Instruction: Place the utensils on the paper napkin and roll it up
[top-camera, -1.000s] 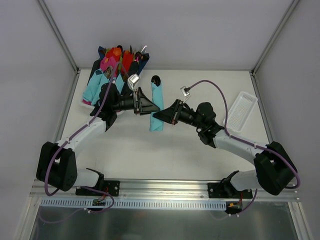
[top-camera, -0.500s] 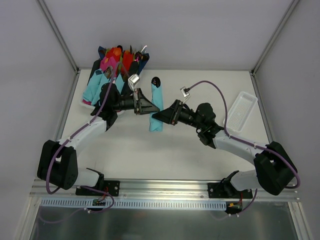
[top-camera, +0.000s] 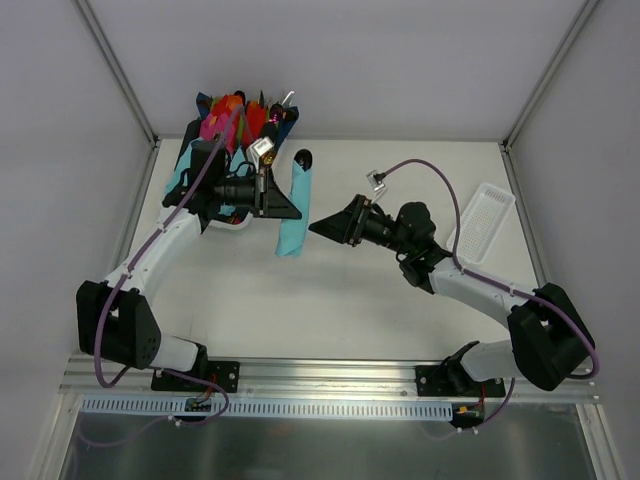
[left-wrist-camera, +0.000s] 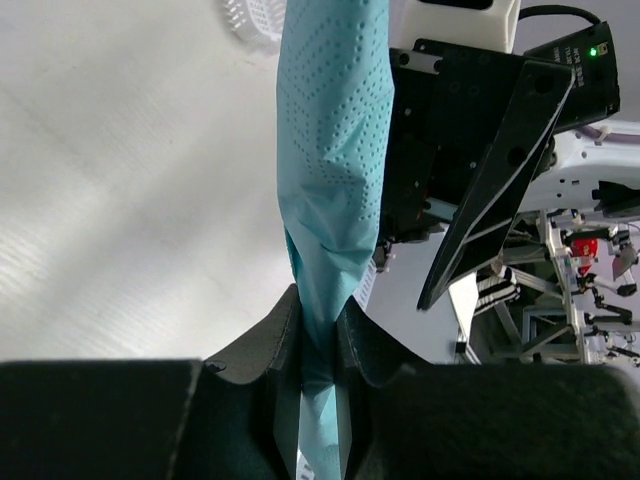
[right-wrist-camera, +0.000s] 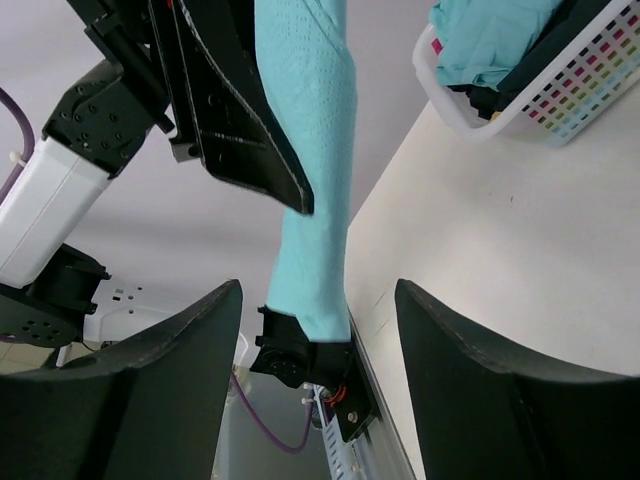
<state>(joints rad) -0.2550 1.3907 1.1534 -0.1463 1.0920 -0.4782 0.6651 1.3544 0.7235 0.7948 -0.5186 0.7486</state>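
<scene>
The paper napkin is a narrow teal roll (top-camera: 293, 205), with the dark bowl of a spoon (top-camera: 303, 158) sticking out of its far end; the other utensils are hidden inside. My left gripper (top-camera: 288, 212) is shut on the roll's middle and holds it off the table. The left wrist view shows the roll (left-wrist-camera: 330, 150) pinched between the jaws of the left gripper (left-wrist-camera: 318, 318). My right gripper (top-camera: 320, 228) is open and empty, just right of the roll's near end and apart from it. In the right wrist view the roll (right-wrist-camera: 305, 170) hangs beyond the spread right gripper (right-wrist-camera: 318, 292).
A white basket (top-camera: 178, 205) of teal napkins stands at the far left, also in the right wrist view (right-wrist-camera: 540, 100). Pink, red and navy napkin rolls (top-camera: 235, 115) bunch behind it. A white slotted tray (top-camera: 482, 222) lies at the right.
My left gripper has carried the teal roll left and towards the basket. My right gripper has come off the roll's near end and now stands apart from it.
</scene>
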